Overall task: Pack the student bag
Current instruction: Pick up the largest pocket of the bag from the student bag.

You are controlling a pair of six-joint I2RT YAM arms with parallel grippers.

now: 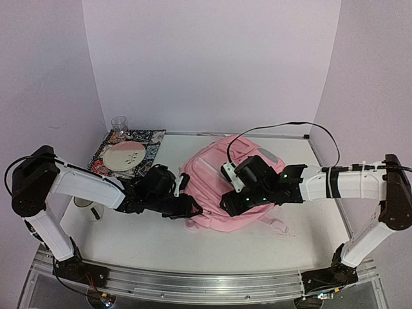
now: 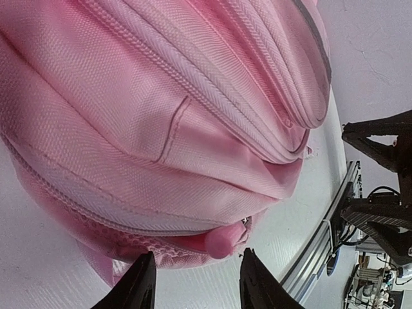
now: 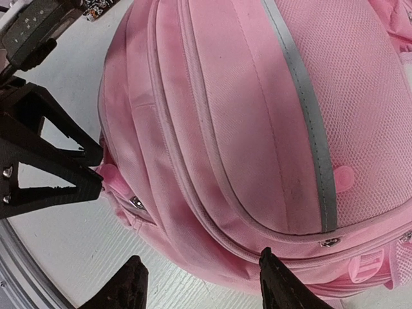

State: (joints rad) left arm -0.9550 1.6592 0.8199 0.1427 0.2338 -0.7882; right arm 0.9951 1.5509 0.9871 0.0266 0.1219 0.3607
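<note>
bag (image 1: 212,177) lies on table (image 1: 141,238) btwn the arms. l gripper (image 2: 197,283) sits half-shut round the zip pull (image 2: 222,241), can't tell if it grips; r gripper (image 3: 199,283) hangs open, empty, over bag. get the pull square in yr jaws b4 you drag along the zip.

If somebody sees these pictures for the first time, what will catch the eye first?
The big pale-pink student bag lies in the middle of the table. The left gripper has its jaws on either side of a pink zipper pull at the bag's near edge, and the right gripper hangs open over its front.
</note>
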